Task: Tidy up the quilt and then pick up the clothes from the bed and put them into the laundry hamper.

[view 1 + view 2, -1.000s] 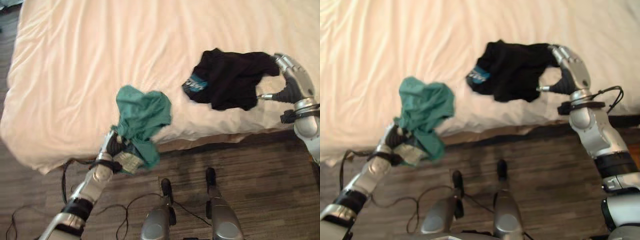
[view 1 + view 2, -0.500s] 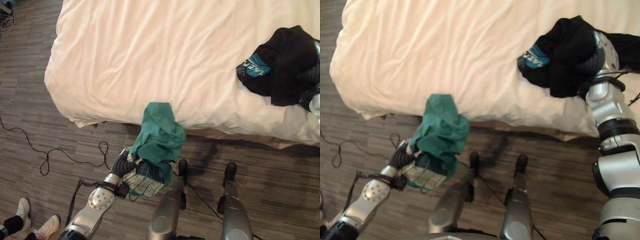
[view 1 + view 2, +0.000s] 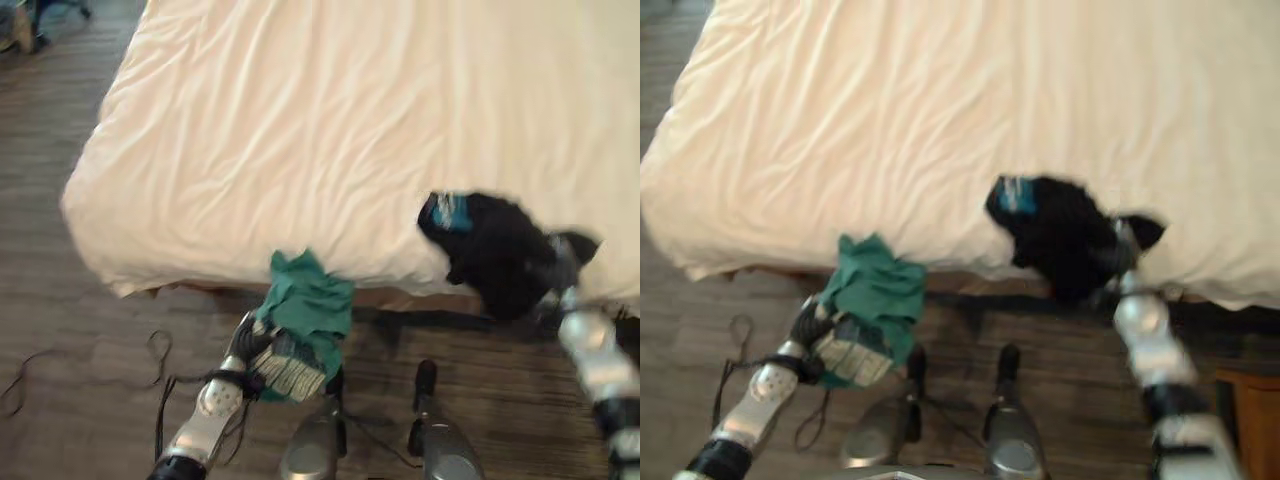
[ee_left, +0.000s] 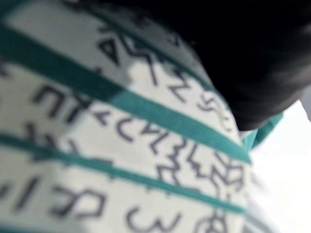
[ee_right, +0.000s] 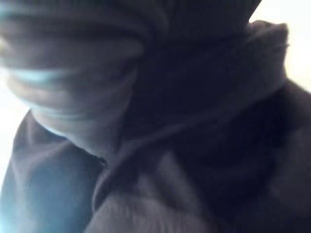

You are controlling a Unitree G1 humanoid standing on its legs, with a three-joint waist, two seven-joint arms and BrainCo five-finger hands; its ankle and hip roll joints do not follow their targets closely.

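Observation:
The cream quilt lies spread flat over the bed. My left hand is low in front of the bed's near edge, shut on a green garment with a white patterned band. The garment bunches above the hand and rests against the quilt's edge. My right hand is at the bed's near edge further right, shut on a black garment with a blue print. The black cloth wraps the hand and hides most of its fingers.
Dark wood-look floor runs along the bed's near side and left side. The bed's corner is at the left. A brown piece of furniture stands at the lower right. Dark objects sit at the far left.
The camera has swung, shifting the whole picture. My right hand has drawn the black garment to the quilt's near edge. My left hand keeps the green garment low by the bed.

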